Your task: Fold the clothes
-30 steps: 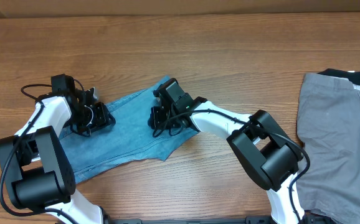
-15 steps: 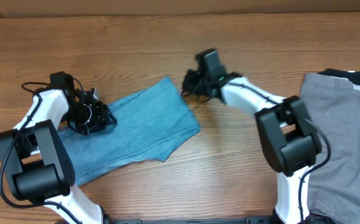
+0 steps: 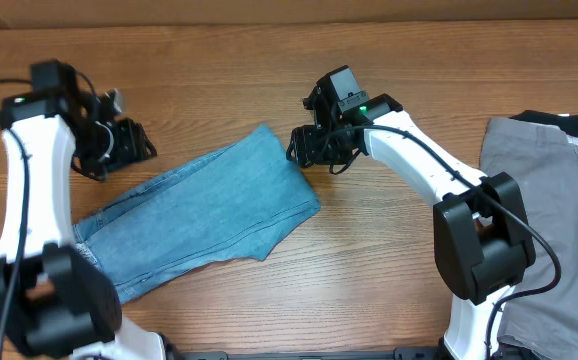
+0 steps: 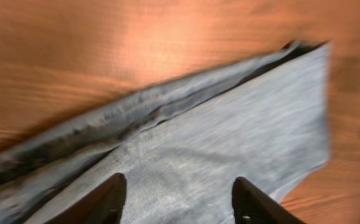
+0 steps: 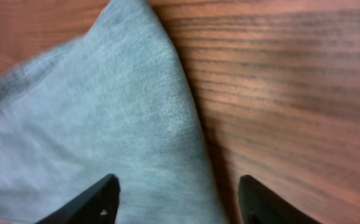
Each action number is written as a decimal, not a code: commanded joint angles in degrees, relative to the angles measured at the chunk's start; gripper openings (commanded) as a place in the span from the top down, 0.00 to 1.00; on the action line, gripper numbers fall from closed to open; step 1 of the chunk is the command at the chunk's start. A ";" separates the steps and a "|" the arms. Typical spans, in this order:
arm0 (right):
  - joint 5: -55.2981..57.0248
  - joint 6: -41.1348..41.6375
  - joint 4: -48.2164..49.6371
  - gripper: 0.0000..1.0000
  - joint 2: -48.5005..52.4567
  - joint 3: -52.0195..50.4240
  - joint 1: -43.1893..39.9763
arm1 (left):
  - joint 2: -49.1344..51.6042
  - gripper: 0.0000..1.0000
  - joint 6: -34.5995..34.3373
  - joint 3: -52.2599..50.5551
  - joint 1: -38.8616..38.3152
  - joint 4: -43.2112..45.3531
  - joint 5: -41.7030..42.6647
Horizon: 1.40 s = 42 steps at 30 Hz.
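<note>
The clothes, light blue denim jeans [image 3: 199, 205], lie folded flat in a long diagonal band from the lower left to the table's middle. My left gripper [image 3: 134, 145] hovers off the band's upper left edge, open and empty. In the left wrist view the denim [image 4: 230, 130] and its dark folded edge fill the space below the spread fingers [image 4: 180, 183]. My right gripper [image 3: 307, 148] hangs open beside the band's upper right corner. In the right wrist view that corner [image 5: 136, 106] lies under the open gripper [image 5: 177, 183], its right edge running between the two fingertips.
A grey garment [image 3: 549, 220] lies spread at the table's right edge, with a black and white piece [image 3: 569, 118] at its top. Bare wooden tabletop [image 3: 269, 60] surrounds the jeans. A cardboard strip runs along the far edge.
Both grippers have let go of the jeans and opened. The right one swung off to the upper right and stayed beside the corner. The left arm pulled back up and left.
</note>
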 commanded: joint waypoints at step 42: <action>6.99 14.93 -3.78 0.85 -1.55 -10.86 -24.61 | -16.59 0.12 0.83 -3.15 0.31 -2.80 -0.13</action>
